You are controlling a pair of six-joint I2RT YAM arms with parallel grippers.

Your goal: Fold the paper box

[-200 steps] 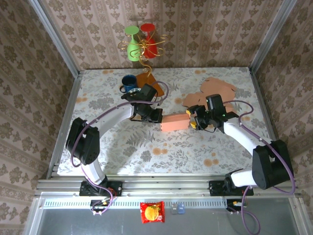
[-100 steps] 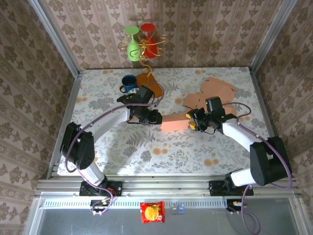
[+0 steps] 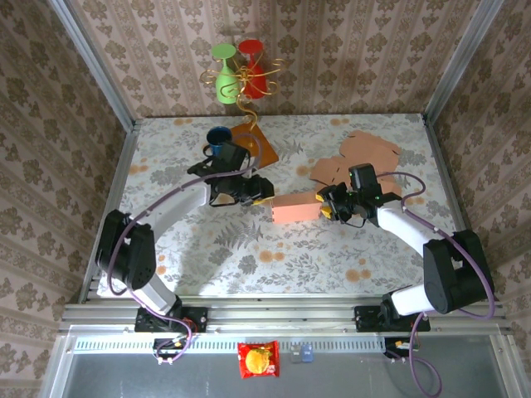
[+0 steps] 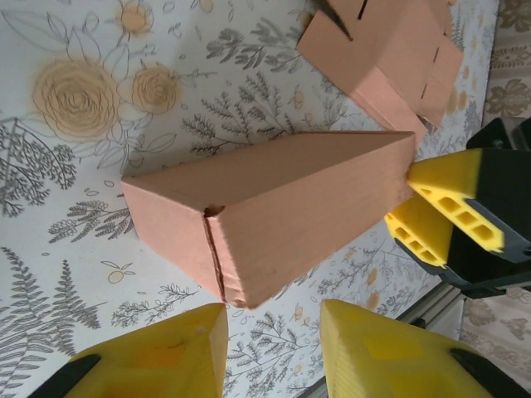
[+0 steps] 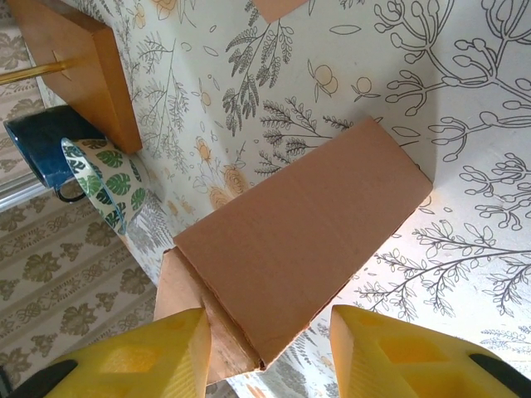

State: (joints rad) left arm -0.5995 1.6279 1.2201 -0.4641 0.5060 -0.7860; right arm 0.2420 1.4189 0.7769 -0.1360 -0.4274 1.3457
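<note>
Top external: left claw (image 3: 264,192), right claw (image 3: 326,208) flank paper box (image 3: 295,207).

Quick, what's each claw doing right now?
Left gripper: open, empty.
Right gripper: partly closed, straddling the box end.

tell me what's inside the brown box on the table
Nothing inside shows. The box has closed long sides, and the end seen from the left wrist is folded shut. Its walls cover the inside, so whether it holds anything cannot be told.
</note>
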